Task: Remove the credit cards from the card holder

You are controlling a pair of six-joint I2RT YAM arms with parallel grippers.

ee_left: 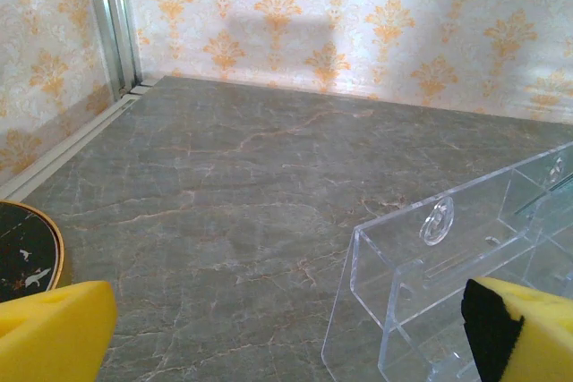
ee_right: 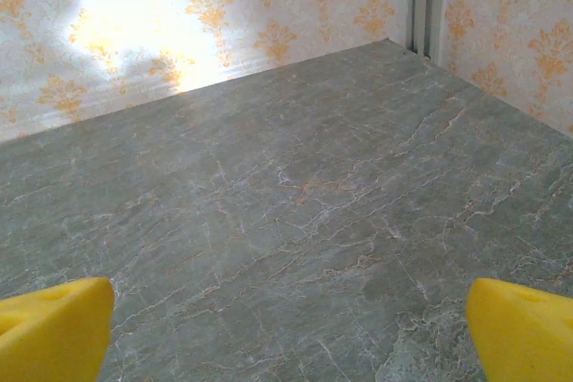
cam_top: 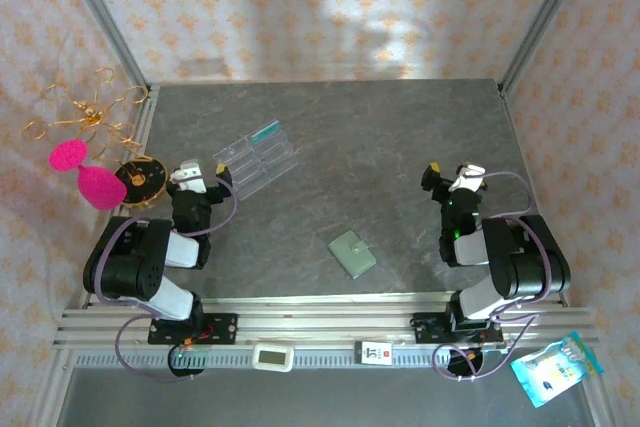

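Observation:
The card holder (cam_top: 352,253) is a small sage-green wallet lying shut and flat on the grey marble table (cam_top: 400,147), near the front edge between the two arms. The credit cards are hidden. My left gripper (cam_top: 203,175) stands open to the holder's far left, beside a clear tray; in the left wrist view the left gripper (ee_left: 286,346) shows yellow fingertips (ee_left: 54,333) wide apart with nothing between them. My right gripper (cam_top: 452,177) is open to the holder's right and a little farther back. In the right wrist view the right gripper (ee_right: 286,346) has bare table between its fingertips (ee_right: 524,333).
A clear plastic compartment tray (cam_top: 256,157) lies just ahead of the left gripper, its near corner (ee_left: 430,266) close to the right finger, with a teal item (cam_top: 266,133) inside. A black gold-rimmed disc (cam_top: 138,179) and pink and gold ornaments (cam_top: 85,172) sit at the left edge.

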